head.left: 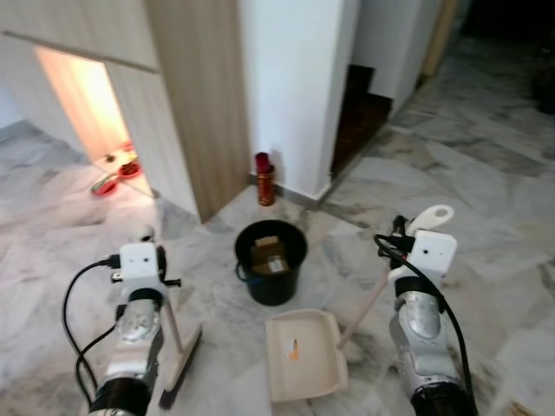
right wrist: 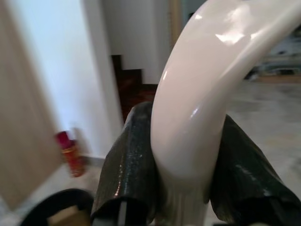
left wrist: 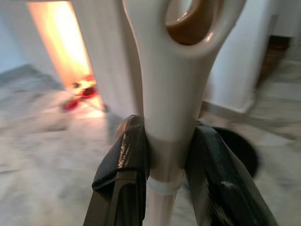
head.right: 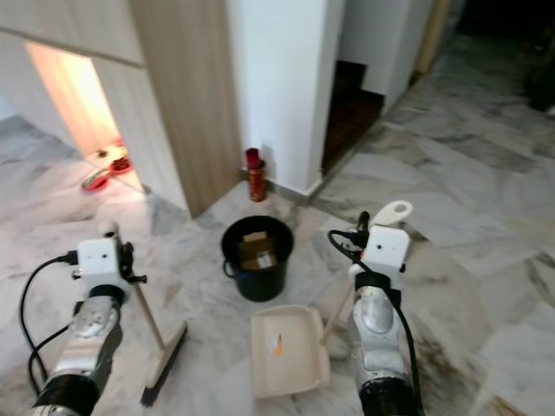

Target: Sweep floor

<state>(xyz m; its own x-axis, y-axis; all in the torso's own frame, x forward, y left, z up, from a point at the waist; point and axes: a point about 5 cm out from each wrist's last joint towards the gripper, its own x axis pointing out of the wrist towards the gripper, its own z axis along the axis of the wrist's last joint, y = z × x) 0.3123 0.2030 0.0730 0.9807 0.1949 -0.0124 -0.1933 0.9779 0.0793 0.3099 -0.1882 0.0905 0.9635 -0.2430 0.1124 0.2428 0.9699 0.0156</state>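
Red spray can [head.left: 264, 180] by wall; bowls [head.left: 115, 176] (red) near cabinet.

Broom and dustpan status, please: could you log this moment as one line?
left gripper: shut on broom | right gripper: shut on dustpan | dustpan: on floor, before black bucket

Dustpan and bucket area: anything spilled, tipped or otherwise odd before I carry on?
Nothing stands out. The black bucket is upright with a box inside, and the dustpan lies flat on the floor with a small orange scrap on it. No spill shows.
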